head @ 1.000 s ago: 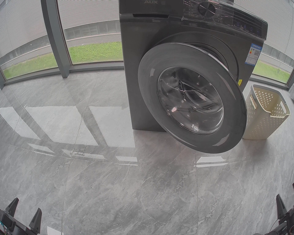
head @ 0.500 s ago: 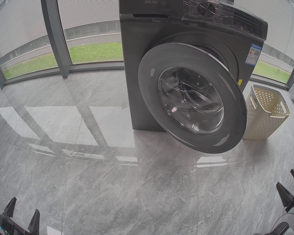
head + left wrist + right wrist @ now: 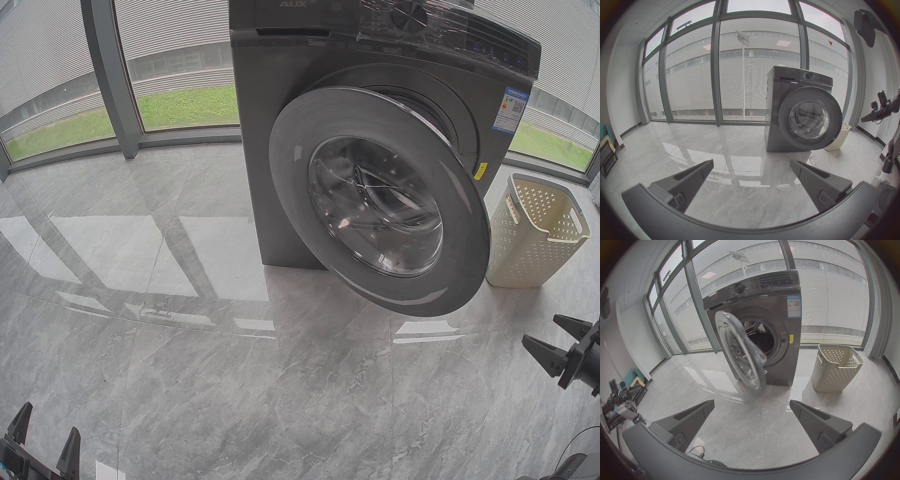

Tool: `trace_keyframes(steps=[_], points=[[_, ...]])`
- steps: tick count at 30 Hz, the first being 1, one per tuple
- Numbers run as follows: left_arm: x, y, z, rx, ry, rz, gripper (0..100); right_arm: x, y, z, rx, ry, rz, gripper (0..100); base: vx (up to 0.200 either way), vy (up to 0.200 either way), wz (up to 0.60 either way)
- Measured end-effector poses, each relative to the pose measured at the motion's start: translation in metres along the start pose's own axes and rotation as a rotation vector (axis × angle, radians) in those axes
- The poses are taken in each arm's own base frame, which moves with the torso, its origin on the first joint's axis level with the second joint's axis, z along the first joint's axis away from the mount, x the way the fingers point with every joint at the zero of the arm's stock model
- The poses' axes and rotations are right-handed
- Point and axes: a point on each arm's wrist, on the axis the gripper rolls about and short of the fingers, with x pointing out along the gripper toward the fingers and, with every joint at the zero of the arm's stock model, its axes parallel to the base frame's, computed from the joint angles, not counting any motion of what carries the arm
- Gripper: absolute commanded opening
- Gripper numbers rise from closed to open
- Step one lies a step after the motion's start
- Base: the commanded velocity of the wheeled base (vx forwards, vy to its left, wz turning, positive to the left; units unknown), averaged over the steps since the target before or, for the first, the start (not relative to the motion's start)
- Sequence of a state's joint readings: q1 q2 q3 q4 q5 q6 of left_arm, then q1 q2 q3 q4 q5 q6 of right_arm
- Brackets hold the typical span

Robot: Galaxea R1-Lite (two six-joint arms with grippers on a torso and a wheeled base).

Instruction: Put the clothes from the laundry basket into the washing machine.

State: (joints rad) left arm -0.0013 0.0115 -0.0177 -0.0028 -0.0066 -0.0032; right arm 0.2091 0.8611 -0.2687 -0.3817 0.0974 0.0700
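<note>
The grey washing machine [image 3: 275,125] stands ahead, its round door [image 3: 300,162] swung wide open toward me. The cream perforated laundry basket [image 3: 531,250] sits on the floor just right of the machine. In the right wrist view the basket [image 3: 836,371] shows its bare inner walls and the drum opening [image 3: 761,340] looks dark. My right gripper [image 3: 550,340] hangs open at the right edge, a little in front of the basket, its fingers pointing left. My left gripper [image 3: 44,431] is open low at the near left, far from the machine. Both grippers hold nothing.
Grey tiled floor [image 3: 219,375] stretches wide between me and the machine. Tall windows with a dark frame post [image 3: 109,75] stand behind and to the left. The open door juts out over the floor in front of the machine.
My right gripper moved forward from the bottom right corner to beside the basket and turned its fingers leftward. The head camera shifted slightly. The left gripper barely moved.
</note>
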Motion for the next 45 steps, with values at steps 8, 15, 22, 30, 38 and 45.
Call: trace_keyframes(steps=[8,15,22,30,38,45], points=[[0.000,0.000,0.000,0.004,0.000,0.000,100,0.038,0.004,0.007,0.037,0.048,0.059,100,0.000,-0.050,0.00],[0.000,0.000,0.000,-0.001,0.000,-0.001,100,0.059,0.015,0.016,0.020,0.074,0.130,100,0.114,0.000,0.00],[0.000,0.000,0.000,0.000,0.000,-0.002,100,0.078,0.027,0.024,0.003,0.060,0.186,100,0.200,0.000,0.00],[0.000,0.000,0.000,-0.001,0.002,-0.003,100,0.105,0.034,0.032,-0.002,0.050,0.193,100,0.100,0.000,0.00],[0.000,0.000,0.000,-0.002,0.001,-0.003,100,0.125,0.025,0.035,0.012,0.024,0.086,100,0.000,0.000,0.00],[0.000,0.000,0.000,-0.004,0.001,-0.003,100,0.129,0.001,0.039,0.030,-0.022,-0.027,100,0.000,-0.086,0.00]])
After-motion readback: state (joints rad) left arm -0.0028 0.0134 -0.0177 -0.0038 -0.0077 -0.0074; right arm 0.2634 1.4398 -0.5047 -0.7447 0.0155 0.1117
